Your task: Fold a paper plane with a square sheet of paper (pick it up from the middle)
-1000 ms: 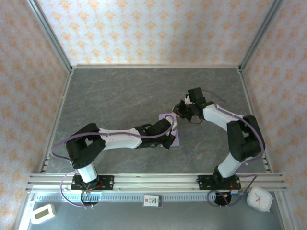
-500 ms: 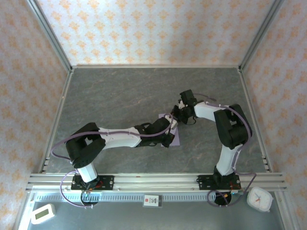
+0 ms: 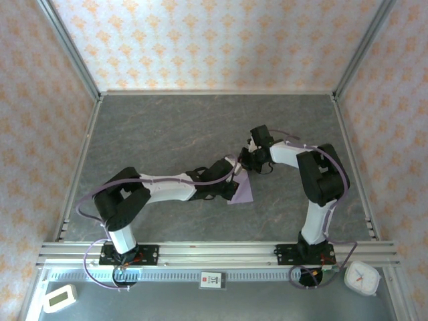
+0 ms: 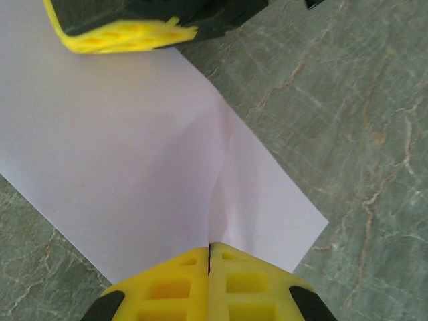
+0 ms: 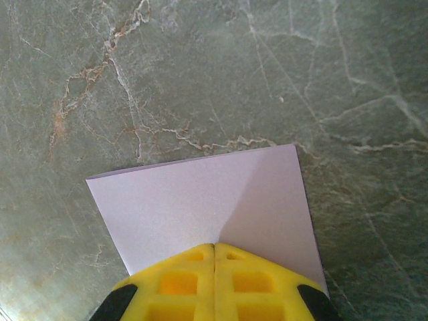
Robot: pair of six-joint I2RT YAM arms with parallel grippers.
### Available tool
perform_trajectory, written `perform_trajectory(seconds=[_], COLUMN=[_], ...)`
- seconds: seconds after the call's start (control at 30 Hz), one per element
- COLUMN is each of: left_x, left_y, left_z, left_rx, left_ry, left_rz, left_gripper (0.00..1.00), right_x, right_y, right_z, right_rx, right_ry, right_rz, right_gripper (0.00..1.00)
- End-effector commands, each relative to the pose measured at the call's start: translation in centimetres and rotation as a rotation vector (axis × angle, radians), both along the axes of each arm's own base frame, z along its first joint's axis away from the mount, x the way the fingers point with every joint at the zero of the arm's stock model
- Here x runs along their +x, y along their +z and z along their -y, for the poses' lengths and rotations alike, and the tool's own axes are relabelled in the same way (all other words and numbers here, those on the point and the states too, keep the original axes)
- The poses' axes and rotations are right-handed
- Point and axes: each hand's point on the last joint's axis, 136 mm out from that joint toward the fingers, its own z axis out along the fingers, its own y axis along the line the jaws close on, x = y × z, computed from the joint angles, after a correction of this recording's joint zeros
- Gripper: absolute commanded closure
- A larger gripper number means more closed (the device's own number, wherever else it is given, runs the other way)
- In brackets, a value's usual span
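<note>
Paper (image 3: 243,191), pale lavender, sits near the middle of the table (image 3: 167,127), caught between both arms where their wrists meet. From above, the wrists hide most of it. A slanted piece shows below them, pointing toward the near edge. Whether its low edge touches the table I cannot tell.

The left gripper (image 4: 209,249) has its yellow jaws pressed together with no gap, pinching the paper's near edge in its wrist view. A soft crease runs up from the pinch through the sheet. At the top of that view one yellow finger (image 4: 120,33) of the other arm lies at the paper's far side. Right of the pinch, a corner of the sheet juts over the grey marbled table.

The right gripper (image 5: 214,246) is likewise closed tight, jaws flush, nipping the paper at the middle of one edge. In its wrist view the sheet spreads away as a four-sided shape with two clean far corners. A faint shaded band runs from the pinch toward the right corner. Under the far left edge a thin darker line shows, as of a second layer.

The left arm reaches long and low from its base; the right arm is sharply bent. On the near ledge a white clock (image 3: 362,278) lies by the right base, a small white device (image 3: 59,298) at the left, and a label card (image 3: 210,279) between the bases.
</note>
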Motion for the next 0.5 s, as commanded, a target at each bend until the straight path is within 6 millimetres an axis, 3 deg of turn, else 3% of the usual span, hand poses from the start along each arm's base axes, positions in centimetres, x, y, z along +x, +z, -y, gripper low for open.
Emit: perform_trajectory(seconds=[0.0,0.47], left_x=[0.5,2.0], left_y=[-0.9,-1.4], left_z=[-0.4,-2.0], left_rx=[0.02,0.071], left_ry=[0.012,0.065], left_rz=[-0.001,0.029], left_gripper=[1.0,1.0], right_x=[-1.6,-2.3], right_y=[-3.0,-3.9], right_z=[1.5,1.9], right_rx=[-0.096,-0.109], right_ry=[-0.002,0.0], right_rz=[-0.072,-0.088], right_gripper=[1.0,1.0])
